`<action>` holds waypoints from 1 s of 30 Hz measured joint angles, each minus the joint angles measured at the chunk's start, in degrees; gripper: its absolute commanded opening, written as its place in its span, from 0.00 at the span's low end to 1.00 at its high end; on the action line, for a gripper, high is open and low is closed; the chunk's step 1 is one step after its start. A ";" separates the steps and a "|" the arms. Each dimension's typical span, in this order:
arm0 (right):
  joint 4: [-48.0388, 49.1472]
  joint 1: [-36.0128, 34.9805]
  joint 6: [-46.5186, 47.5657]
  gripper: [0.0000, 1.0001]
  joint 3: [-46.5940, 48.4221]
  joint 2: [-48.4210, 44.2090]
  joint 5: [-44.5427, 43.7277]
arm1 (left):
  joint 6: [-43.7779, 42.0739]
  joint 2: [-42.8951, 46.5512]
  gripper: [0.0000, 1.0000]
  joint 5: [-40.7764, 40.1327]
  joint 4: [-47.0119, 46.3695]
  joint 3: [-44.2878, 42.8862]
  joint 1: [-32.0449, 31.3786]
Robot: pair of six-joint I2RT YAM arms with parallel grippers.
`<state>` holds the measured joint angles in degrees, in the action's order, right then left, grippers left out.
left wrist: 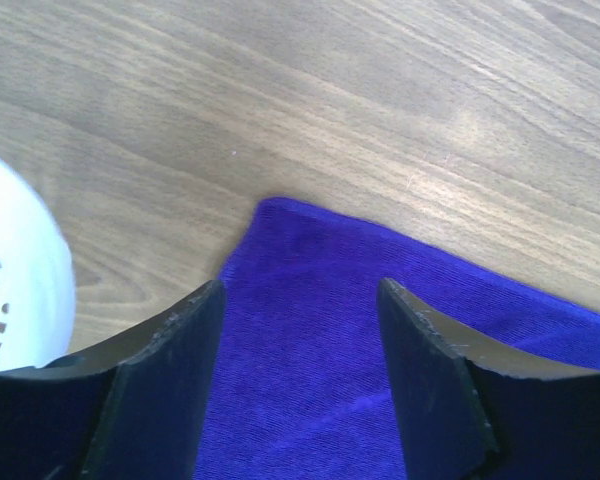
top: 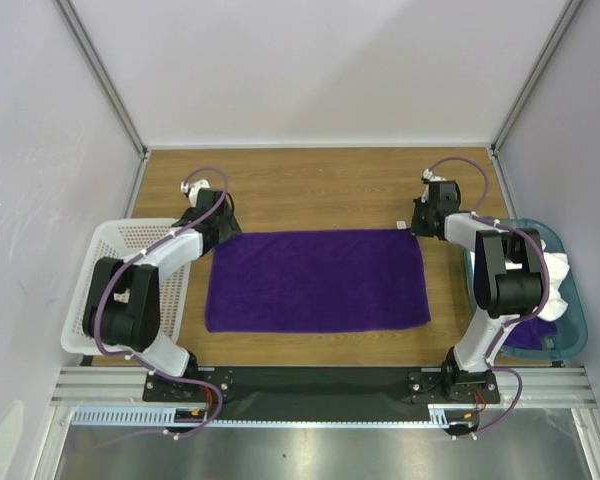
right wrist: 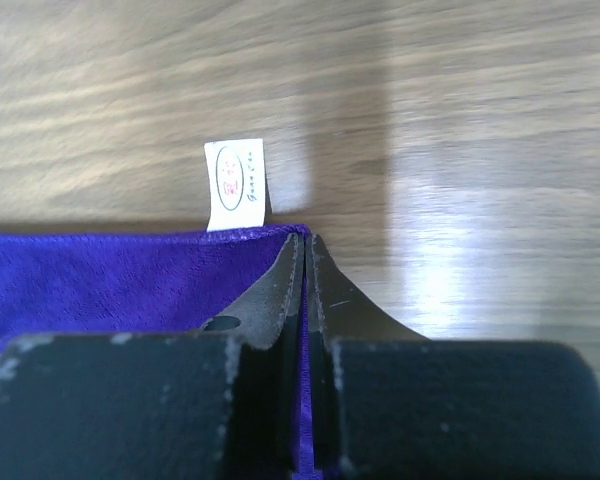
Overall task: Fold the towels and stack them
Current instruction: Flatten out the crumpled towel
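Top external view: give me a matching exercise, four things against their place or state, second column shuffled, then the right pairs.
1. purple towel
2. white basket
3. teal bin
4. right tool

A. shut on a towel corner
B. far left of the scene
C. spread flat in the middle
D. far right of the scene

Pairs: 1-C; 2-B; 3-D; 4-A

Towel (top: 315, 280) flat on table (top: 310, 190) ctr; basket (top: 130, 228) left, bin (top: 578, 320) right w/ other towels (top: 558, 272) inside.
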<state>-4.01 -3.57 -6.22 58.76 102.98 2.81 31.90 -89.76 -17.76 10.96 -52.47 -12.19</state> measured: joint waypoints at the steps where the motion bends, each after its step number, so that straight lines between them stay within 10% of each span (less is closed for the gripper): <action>1: -0.02 0.35 -0.26 0.00 0.11 0.00 -0.35 | -0.07 -0.39 0.66 0.00 -0.22 -0.17 0.00; 30: -1.70 1.95 -1.73 0.00 2.60 0.61 -4.11 | -1.49 -14.43 0.35 2.56 -4.02 -7.80 0.00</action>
<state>-5.72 -1.63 -7.94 61.36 103.59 -1.30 30.41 -104.18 -15.20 6.94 -60.27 -12.19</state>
